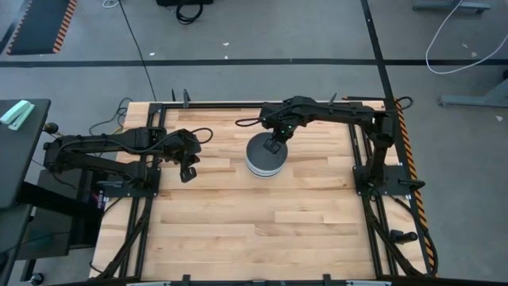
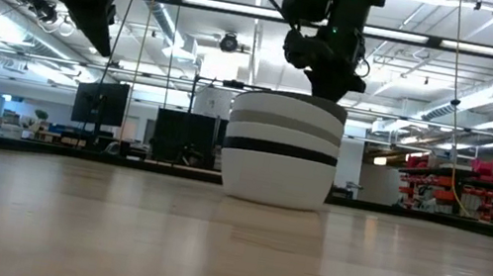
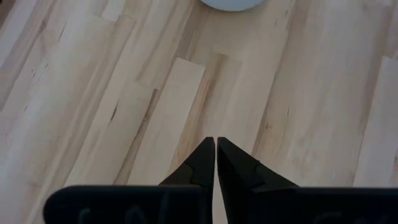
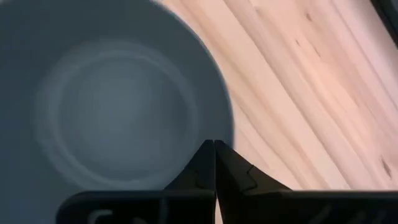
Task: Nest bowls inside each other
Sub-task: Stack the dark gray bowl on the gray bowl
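The worktop (image 1: 238, 222) is pale wood in joined strips, smooth, with a light sheen. The stacked bowls (image 2: 280, 159) look smooth and matt, like glazed ceramic or plastic.

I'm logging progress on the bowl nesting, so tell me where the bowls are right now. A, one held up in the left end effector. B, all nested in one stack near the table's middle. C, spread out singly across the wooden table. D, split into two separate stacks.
B: the high and low views show a single stack of round white, grey and black bowls, with the right end effector just above it.
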### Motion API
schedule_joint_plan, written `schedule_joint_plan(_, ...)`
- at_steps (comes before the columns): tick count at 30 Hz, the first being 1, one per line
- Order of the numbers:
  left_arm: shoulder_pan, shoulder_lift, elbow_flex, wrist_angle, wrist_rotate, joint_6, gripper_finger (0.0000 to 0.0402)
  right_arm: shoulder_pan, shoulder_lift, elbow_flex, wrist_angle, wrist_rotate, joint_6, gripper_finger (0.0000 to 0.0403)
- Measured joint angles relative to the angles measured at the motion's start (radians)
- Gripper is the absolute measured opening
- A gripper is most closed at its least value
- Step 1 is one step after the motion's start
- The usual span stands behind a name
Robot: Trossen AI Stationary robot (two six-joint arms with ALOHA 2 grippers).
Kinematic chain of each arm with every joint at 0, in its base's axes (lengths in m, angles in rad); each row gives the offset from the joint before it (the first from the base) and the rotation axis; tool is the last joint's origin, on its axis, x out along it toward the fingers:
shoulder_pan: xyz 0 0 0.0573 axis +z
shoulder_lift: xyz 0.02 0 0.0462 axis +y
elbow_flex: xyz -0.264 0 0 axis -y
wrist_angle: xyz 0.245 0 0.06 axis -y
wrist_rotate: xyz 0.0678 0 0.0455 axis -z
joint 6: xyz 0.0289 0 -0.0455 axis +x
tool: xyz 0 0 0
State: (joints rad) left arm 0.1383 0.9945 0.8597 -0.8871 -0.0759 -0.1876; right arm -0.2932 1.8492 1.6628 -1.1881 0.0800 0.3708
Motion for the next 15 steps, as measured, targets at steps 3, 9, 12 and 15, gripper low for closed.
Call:
schedule_joint_plan(3,0.000,0.000,0.000,0.000,-0.007,0.000,0.0022,0.014,0.000,0.016,0.035,-0.007,-0.002,0.0002)
schedule_joint_plan(9,0.000,0.000,0.000,0.041,-0.050,0.000,0.0014,0.052,0.000,0.019,0.232,-0.081,-0.066,0.0002)
schedule_joint_plan(12,0.000,0.000,0.000,0.066,-0.059,0.000,0.0015,0.071,0.006,0.019,0.261,-0.093,-0.086,0.0002)
schedule_joint_plan(15,0.000,0.000,0.000,0.077,-0.082,0.001,0.0019,0.087,0.006,-0.005,0.288,-0.097,-0.100,0.0002)
